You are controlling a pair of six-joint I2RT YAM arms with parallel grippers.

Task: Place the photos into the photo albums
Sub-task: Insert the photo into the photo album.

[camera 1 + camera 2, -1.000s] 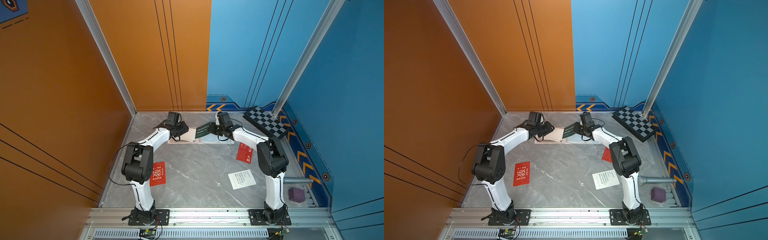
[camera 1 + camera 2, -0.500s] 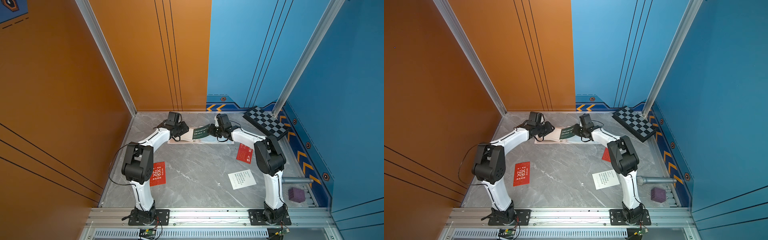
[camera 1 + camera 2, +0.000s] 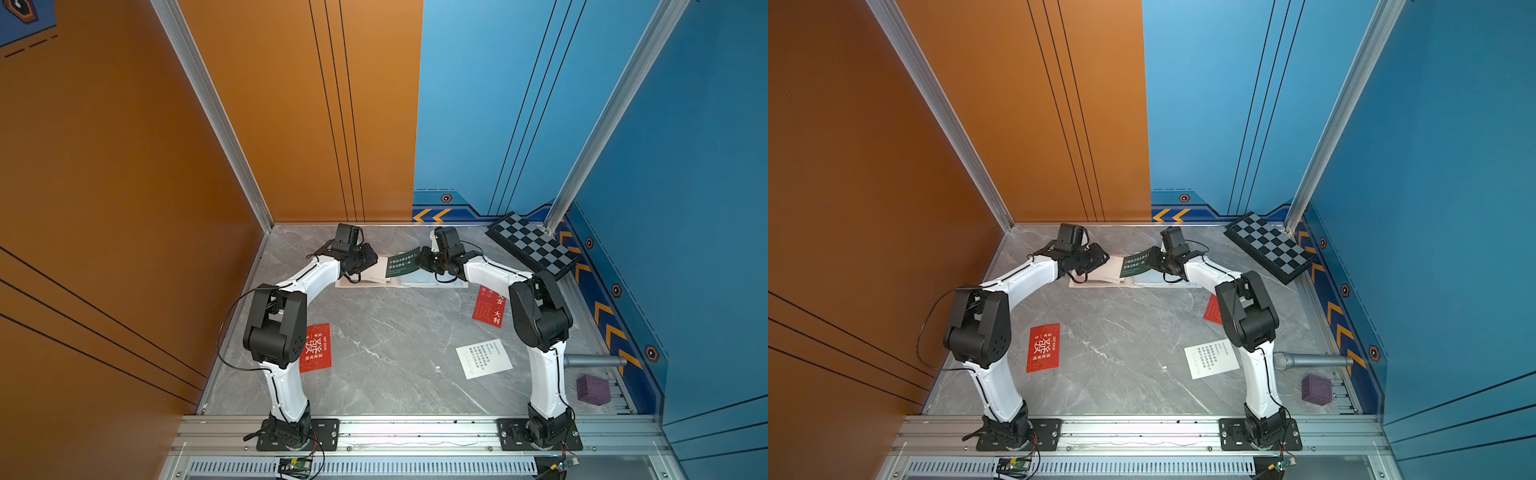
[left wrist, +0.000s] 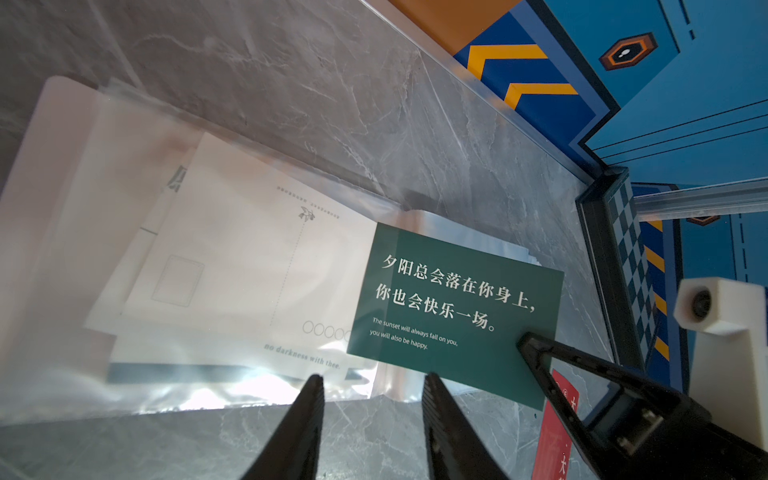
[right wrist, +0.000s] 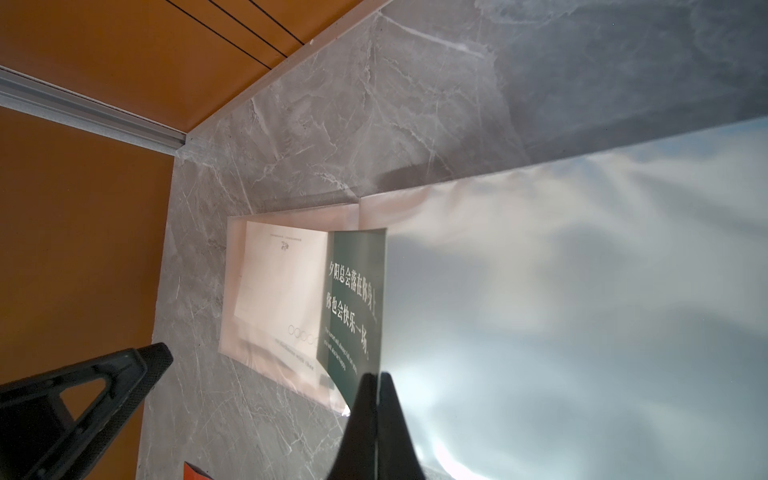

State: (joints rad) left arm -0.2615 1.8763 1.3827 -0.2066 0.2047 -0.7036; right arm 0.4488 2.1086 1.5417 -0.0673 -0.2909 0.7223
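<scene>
At centre left in a top view, left gripper (image 3: pixel 372 259) sits over the open album (image 3: pixel 349 282), jaws apart, nothing seen between them. At centre, green card (image 3: pixel 402 262) is tilted above the album's clear sleeve. Just right, right gripper (image 3: pixel 423 259) is clenched on the card's corner.

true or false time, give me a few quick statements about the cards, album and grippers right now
1. The right gripper is shut on the dark green card. True.
2. The left gripper is shut. False: its jaws stand apart.
3. The red cards are inside the album. False: both lie on the table.
4. A white card lies on the table beside the right arm. True.
5. The checkered board sits at a far corner of the table. True.
</scene>
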